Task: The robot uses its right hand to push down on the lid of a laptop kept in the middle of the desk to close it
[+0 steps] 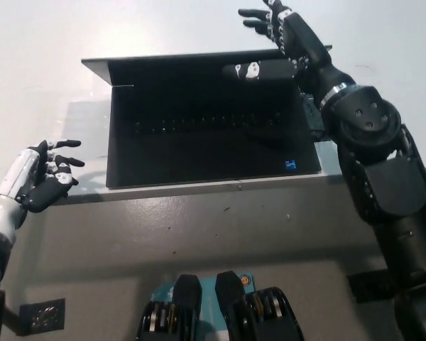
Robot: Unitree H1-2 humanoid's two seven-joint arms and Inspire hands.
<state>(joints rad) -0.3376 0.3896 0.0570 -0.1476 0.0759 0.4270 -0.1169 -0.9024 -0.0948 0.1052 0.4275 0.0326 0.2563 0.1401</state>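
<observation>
We see the laptop (206, 124) in the middle of the desk (199, 220), its base lying flat and its lid (199, 67) tipped well forward over the keyboard, partly lowered but not shut. The black right hand (280, 28) sits at about one o'clock from the laptop's centre, over the far right corner of the lid, with its fingers (254, 14) spread apart and gripping nothing; we cannot tell whether the palm actually touches the lid's edge. The white left hand (39, 177) rests at about eight o'clock, near the desk's front edge and apart from the laptop, its fingers loosely apart and empty. We find no containers on the desk.
</observation>
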